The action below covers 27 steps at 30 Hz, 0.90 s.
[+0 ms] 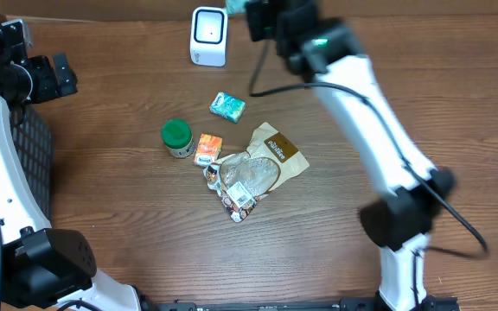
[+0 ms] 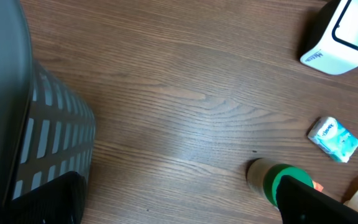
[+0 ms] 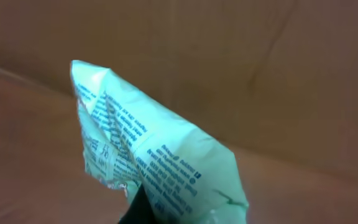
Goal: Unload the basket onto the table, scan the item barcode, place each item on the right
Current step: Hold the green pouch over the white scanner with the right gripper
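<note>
Pale green packet (image 3: 160,162) clenched in right pincer (image 3: 137,206), near scanner (image 1: 207,36), left pincer (image 1: 57,76) released

The brown wood-grain counter (image 2: 185,106) is finished matt, the white plastic scanner box (image 1: 207,36) glossy; the pale green film packet (image 3: 166,165) is crinkled.
</note>
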Each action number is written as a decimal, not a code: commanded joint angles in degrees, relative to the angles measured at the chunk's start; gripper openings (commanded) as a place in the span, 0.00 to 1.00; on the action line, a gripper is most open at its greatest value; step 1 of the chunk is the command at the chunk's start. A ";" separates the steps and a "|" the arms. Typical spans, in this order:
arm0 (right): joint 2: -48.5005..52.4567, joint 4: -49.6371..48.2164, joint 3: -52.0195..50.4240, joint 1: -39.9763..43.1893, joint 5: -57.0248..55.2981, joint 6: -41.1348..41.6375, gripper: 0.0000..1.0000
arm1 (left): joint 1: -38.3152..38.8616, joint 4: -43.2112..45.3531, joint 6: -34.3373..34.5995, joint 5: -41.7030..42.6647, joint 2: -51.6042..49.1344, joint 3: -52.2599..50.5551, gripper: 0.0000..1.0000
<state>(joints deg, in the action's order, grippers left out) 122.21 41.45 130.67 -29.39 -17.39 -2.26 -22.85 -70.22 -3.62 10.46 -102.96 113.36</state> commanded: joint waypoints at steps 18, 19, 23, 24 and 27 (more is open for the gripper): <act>25.57 -46.23 0.50 -2.86 -7.91 -65.77 0.04 | 0.37 0.15 -1.55 0.02 -0.57 0.24 0.99; 25.77 -46.36 0.50 -2.86 -8.02 -65.77 0.04 | 0.37 0.15 -1.55 0.04 -0.57 0.26 1.00; 26.43 -46.31 0.50 -2.86 -8.02 -65.77 0.04 | 0.37 0.17 -1.55 0.04 -0.57 0.24 1.00; 26.43 -46.27 0.50 -2.86 -8.02 -65.77 0.04 | 0.37 0.15 -1.55 0.04 -0.57 0.24 1.00; 26.45 -46.16 0.48 -2.86 -8.04 -65.79 0.04 | 0.37 0.17 -1.55 0.04 -0.57 0.24 1.00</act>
<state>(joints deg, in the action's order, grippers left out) 149.36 -3.68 130.37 -32.29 -25.67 -67.35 -22.85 -70.22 -3.62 10.46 -102.96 113.36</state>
